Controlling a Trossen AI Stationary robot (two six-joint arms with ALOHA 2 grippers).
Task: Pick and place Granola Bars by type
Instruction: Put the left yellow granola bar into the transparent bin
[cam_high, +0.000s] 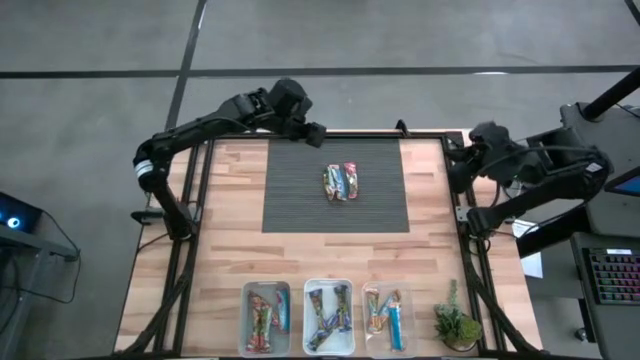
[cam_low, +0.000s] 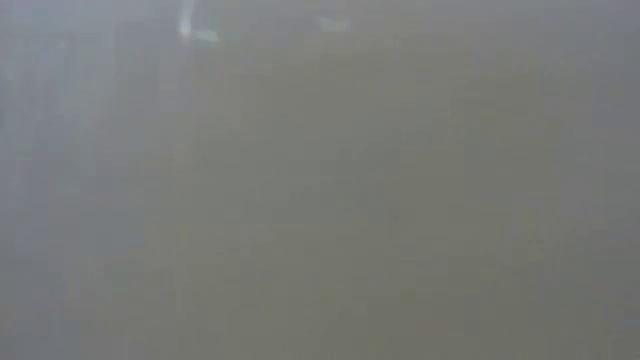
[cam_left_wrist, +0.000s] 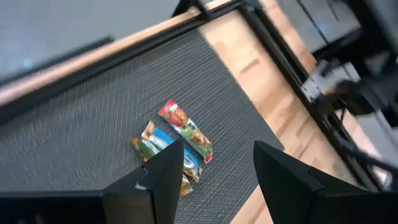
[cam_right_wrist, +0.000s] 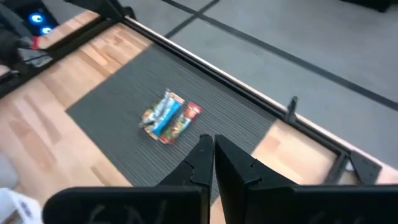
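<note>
Wood table (cam_high: 232, 215), dark mat (cam_high: 300, 200) at centre. Three clear bins (cam_high: 327, 317) along near edge, each already holding bars; small plant (cam_high: 455, 325) beside them. Left gripper (cam_left_wrist: 214, 171) raised over mat's far left corner, fingers spread, holding nothing. Right gripper (cam_right_wrist: 212, 155) moving at table's right edge, clenched, empty. Last bars (cam_high: 342, 182) bunched on mat, overlapping. Risk: closing on clump could lift two types together or nudge one aside; slippery wrappers may slide out mid-carry.
</note>
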